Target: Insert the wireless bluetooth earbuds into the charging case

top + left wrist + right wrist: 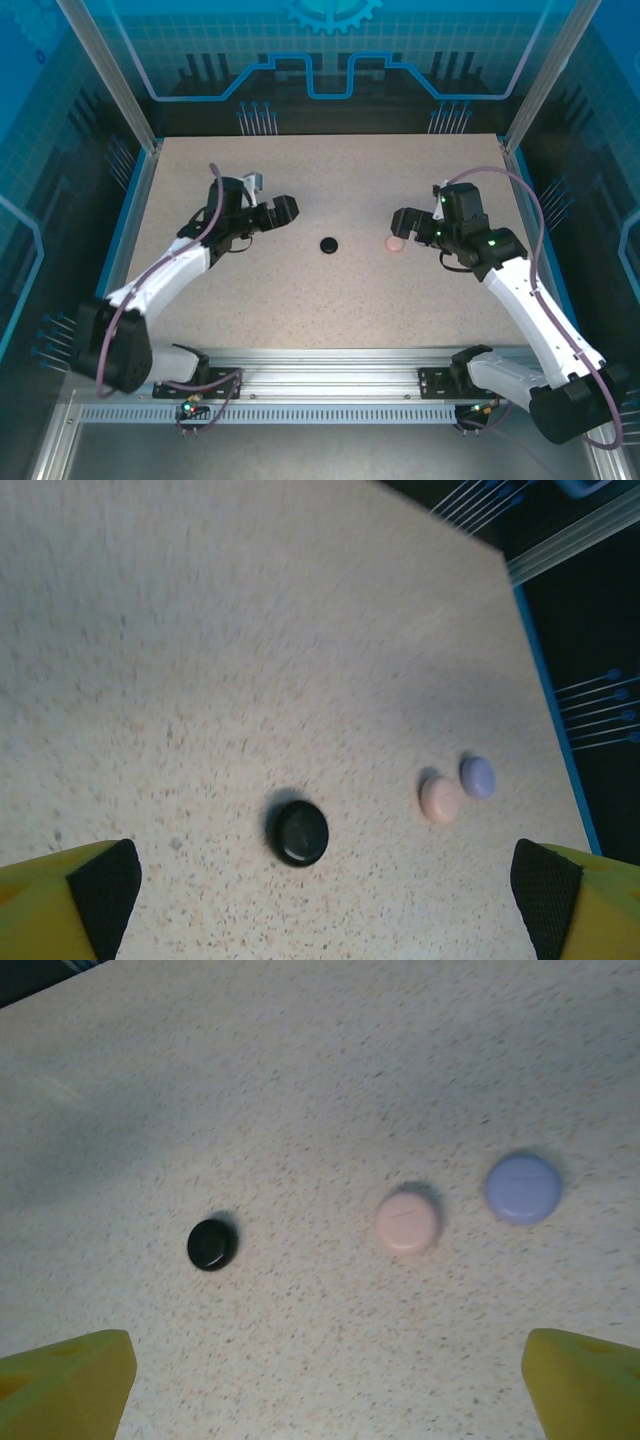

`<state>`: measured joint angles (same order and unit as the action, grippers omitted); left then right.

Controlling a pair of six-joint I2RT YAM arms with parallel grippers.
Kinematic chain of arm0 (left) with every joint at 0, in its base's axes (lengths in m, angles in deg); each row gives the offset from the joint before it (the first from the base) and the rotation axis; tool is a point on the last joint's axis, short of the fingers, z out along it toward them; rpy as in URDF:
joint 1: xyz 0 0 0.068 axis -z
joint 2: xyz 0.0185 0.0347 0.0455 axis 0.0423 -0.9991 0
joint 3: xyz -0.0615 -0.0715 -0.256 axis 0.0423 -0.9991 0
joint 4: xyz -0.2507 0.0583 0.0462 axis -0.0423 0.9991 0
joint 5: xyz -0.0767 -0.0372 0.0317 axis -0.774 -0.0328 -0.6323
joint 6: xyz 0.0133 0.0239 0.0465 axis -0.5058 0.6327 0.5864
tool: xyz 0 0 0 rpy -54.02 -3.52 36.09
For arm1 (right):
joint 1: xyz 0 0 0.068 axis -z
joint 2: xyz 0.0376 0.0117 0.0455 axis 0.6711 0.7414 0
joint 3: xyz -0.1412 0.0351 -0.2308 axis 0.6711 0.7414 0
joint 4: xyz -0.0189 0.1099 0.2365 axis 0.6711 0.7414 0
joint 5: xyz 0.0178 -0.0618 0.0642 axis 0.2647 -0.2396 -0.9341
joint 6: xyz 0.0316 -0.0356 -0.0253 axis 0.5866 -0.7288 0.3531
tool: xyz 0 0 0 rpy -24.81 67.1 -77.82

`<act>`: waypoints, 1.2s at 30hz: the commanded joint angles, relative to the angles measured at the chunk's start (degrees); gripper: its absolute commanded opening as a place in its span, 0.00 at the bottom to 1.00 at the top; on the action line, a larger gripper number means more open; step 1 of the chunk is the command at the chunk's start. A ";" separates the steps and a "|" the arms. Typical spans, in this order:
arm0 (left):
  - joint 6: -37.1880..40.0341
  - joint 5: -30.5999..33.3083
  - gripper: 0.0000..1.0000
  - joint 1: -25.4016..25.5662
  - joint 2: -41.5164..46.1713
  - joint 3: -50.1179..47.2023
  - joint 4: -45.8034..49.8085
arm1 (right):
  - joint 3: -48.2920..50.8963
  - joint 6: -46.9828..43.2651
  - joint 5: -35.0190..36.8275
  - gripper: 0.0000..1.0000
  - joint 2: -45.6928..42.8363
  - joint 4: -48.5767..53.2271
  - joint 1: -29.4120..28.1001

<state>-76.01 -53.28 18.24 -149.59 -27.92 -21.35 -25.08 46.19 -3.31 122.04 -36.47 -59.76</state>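
On the speckled desk (330,300), the left tool (288,211) and right tool (402,222) hover spread wide, at 10 and 2 o'clock of the closed black case (329,244). The pink case (394,243) lies at its 3 o'clock, the purple case (522,1188) just beyond.

Black case (212,1244) lies apart from pink case (408,1222) beside purple case (522,1188).
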 commanded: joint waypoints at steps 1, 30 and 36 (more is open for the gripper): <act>6.94 7.59 0.99 -0.17 6.06 -0.89 3.33 | -3.39 -3.42 5.63 1.00 0.63 1.69 1.58; 29.50 32.12 0.99 -8.61 4.37 -39.75 -55.49 | 29.93 -29.42 22.10 1.00 19.22 -63.98 9.76; 32.40 27.44 0.99 -8.87 -7.92 -37.87 -64.16 | 37.43 -31.69 11.92 1.00 22.44 -83.81 11.09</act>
<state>-45.80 -23.07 10.06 -154.60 -66.83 -75.93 8.68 16.46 14.14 142.30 -104.53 -50.03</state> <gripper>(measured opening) 0.987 0.998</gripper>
